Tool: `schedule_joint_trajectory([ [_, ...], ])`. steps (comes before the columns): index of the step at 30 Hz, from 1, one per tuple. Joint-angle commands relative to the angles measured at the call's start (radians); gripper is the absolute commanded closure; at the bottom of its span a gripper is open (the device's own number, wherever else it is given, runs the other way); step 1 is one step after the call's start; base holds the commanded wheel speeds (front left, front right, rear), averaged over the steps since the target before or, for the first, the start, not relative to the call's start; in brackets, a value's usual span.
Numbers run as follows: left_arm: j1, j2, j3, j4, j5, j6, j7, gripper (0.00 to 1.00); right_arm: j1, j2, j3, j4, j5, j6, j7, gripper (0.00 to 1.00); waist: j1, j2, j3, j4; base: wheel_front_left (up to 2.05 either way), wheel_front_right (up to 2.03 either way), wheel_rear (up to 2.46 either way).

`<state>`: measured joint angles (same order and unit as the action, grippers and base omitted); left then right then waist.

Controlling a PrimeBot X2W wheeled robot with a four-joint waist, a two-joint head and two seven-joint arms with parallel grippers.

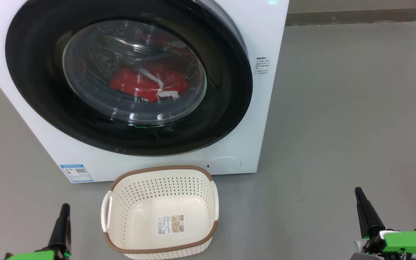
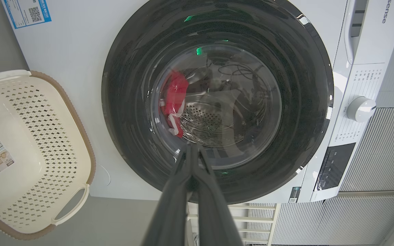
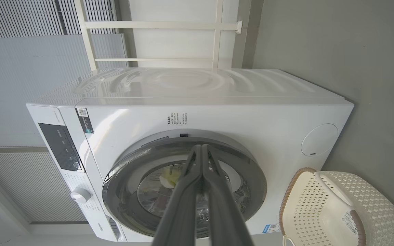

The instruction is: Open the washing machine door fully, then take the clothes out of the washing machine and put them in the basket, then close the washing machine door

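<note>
Left claw: the left gripper sits low at the left edge of the head view. Its two long dark fingers are pressed together with nothing between them, and they point up toward the machine, clear of the basket.
Blue label: a small blue label is at the lower left corner of the machine's white front.
Washing machine: the washing machine is a big white box standing on the grey floor, filling the upper left of the head view.
Door: the washing machine door is a wide glossy black ring around a bulging clear window. It lies closed against the machine's front.
Clothes: the clothes are bright red fabric with white stripes, lying low inside the drum and seen through the window.
Basket: the basket is cream-white and perforated with a brown rim. It stands on the floor just in front of the machine, below the door, with a paper sticker on its bottom.
Right claw: the right gripper is at the lower right, well apart from the basket. Its fingers are together, holding nothing, on a green-cased wrist.
</note>
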<state>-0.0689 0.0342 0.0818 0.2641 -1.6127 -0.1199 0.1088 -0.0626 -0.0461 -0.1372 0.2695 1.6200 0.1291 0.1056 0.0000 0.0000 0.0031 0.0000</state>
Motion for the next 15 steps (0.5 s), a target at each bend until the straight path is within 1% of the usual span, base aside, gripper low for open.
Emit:
schedule_joint_trajectory([
  [1, -0.039, 0.016, 0.032, -0.019, 0.004, -0.011, 0.004, 1.00, -0.045, -0.004, 0.024, -0.025, -0.011, 0.002, 0.008, 1.00, 0.0000, 0.0000, 0.000, 0.000, 0.00, 0.00, 0.00],
  [6, -0.039, 0.016, 0.032, -0.019, 0.004, -0.011, 0.004, 1.00, -0.045, -0.004, 0.024, -0.025, -0.011, 0.002, 0.008, 1.00, 0.0000, 0.0000, 0.000, 0.000, 0.00, 0.00, 0.00],
  [7, -0.039, 0.016, 0.032, -0.019, 0.004, -0.011, 0.004, 0.00, -0.045, -0.004, 0.024, -0.025, -0.011, 0.002, 0.008, 0.00, 0.0000, 0.0000, 0.000, 0.000, 0.00, 0.00, 0.00],
  [8, 0.001, -0.001, -0.001, 0.004, 0.000, 0.001, 0.000, 0.00, 0.001, 0.000, 0.000, 0.005, 0.001, 0.000, -0.001, 0.00, 0.0000, 0.0000, 0.000, 0.000, 0.00, 0.00, 0.00],
  [10, 0.011, -0.008, -0.003, 0.022, 0.000, 0.001, -0.001, 0.00, 0.009, 0.004, 0.001, 0.024, 0.001, 0.000, -0.002, 0.00, 0.0000, 0.0000, 0.000, 0.000, 0.00, 0.00, 0.00],
  [15, 0.009, -0.007, -0.006, 0.013, 0.000, 0.001, -0.011, 0.00, 0.004, 0.004, 0.009, 0.015, 0.003, 0.000, -0.010, 0.00, 0.0009, 0.0000, 0.000, 0.001, 0.00, 0.00, 0.00],
])
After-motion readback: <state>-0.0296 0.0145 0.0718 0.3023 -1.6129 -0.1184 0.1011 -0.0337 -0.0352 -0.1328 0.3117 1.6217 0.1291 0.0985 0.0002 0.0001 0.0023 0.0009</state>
